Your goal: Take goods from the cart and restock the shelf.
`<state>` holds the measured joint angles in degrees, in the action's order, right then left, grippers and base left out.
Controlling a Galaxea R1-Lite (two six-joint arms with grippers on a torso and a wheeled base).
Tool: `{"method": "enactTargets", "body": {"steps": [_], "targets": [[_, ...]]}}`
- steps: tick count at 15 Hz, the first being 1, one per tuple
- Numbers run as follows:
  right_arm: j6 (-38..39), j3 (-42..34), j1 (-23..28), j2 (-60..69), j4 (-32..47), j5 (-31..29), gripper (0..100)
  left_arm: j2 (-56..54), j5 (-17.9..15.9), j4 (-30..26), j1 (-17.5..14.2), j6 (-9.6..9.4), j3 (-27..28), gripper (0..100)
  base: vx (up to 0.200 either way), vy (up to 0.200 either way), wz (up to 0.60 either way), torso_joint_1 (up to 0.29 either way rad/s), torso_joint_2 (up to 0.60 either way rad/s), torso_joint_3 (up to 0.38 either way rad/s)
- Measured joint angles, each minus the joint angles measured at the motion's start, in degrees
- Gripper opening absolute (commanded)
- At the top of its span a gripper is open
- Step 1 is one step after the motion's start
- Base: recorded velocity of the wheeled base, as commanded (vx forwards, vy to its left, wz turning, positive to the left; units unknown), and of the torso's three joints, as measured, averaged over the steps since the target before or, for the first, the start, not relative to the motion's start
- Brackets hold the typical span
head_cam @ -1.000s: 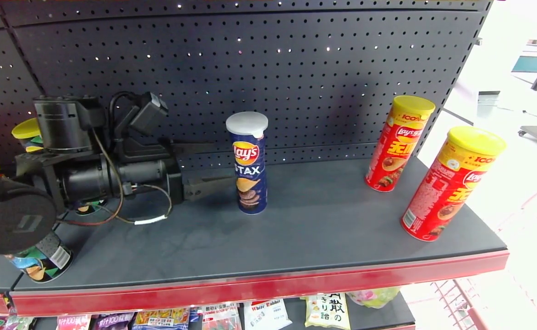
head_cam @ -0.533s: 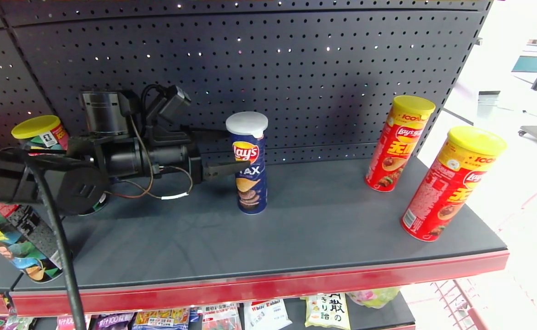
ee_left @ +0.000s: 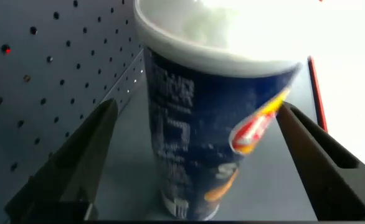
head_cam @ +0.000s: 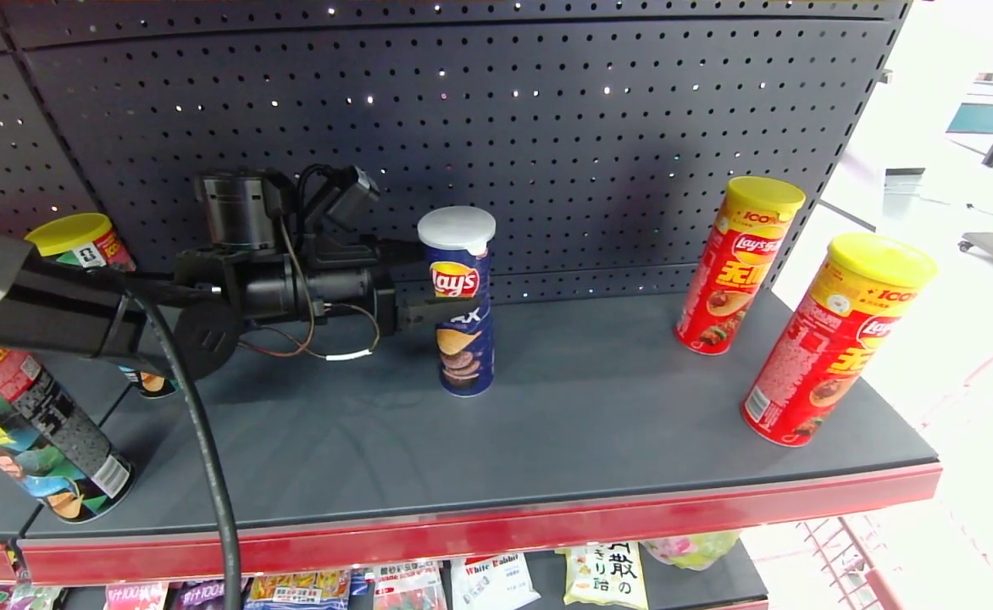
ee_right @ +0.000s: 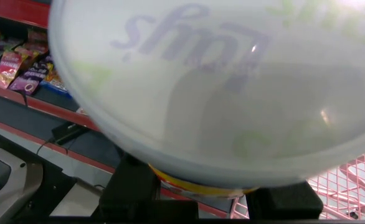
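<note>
Left gripper [head_cam: 448,275]: level over the dark grey shelf [head_cam: 547,424], jaws spread, one on the near side and one on the far side of the upright blue cardboard crisp tube with white lid [head_cam: 461,352]. The tube stands mid-shelf with its long axis vertical; contact cannot be made out.

Right gripper [ee_right: 201,202]: apparently pinching a yellow-rimmed tube with clear plastic lid [ee_right: 220,81], whose body is hidden behind the lid.

One blue can [head_cam: 467,360], two red cans [head_cam: 734,271] [head_cam: 827,347], two black-patterned cans [head_cam: 35,432] [head_cam: 77,241], one clear-lidded can [ee_right: 201,93]

Bare shelf [head_cam: 598,407] separates blue can [head_cam: 464,360] from red can [head_cam: 738,267].
</note>
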<state>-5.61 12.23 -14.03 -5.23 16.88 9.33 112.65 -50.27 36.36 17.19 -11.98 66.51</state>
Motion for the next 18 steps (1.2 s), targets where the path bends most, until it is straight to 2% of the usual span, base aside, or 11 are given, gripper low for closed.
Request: {"method": "enactTargets", "body": {"steps": [4, 5, 12, 14, 18], "targets": [[0.00, -0.02, 0.00, 0.00, -0.02, -0.02, 0, 2.06, -1.60, 0.00, 0.61, 0.22, 3.17, 100, 0.000, 0.000, 0.00, 0.000, 0.00, 0.000], [0.15, -0.02, 0.00, 0.00, 0.00, -0.05, 0, 2.54, -2.50, -0.02, 0.61, 0.20, 3.83, 0, 0.000, 0.000, 0.00, 0.000, 0.00, 0.000], [0.44, 0.09, 0.00, -0.02, -0.02, -0.02, 0, 2.91, -3.34, -0.02, 0.67, 0.99, 3.33, 0, 0.000, 0.000, 0.00, 0.000, 0.00, 0.000], [0.46, 0.06, 0.00, -0.02, -0.02, -0.02, 0, 1.10, -3.34, 0.04, 0.65, 1.34, 0.29, 0, 0.000, 0.000, 0.00, 0.000, 0.00, 0.000], [0.46, 0.09, 0.00, -0.04, 0.00, -0.02, 0, -6.68, -2.90, -0.23, 0.67, 4.07, -9.52, 0, 0.000, 0.000, 0.00, 0.000, 0.00, 0.000]]}}
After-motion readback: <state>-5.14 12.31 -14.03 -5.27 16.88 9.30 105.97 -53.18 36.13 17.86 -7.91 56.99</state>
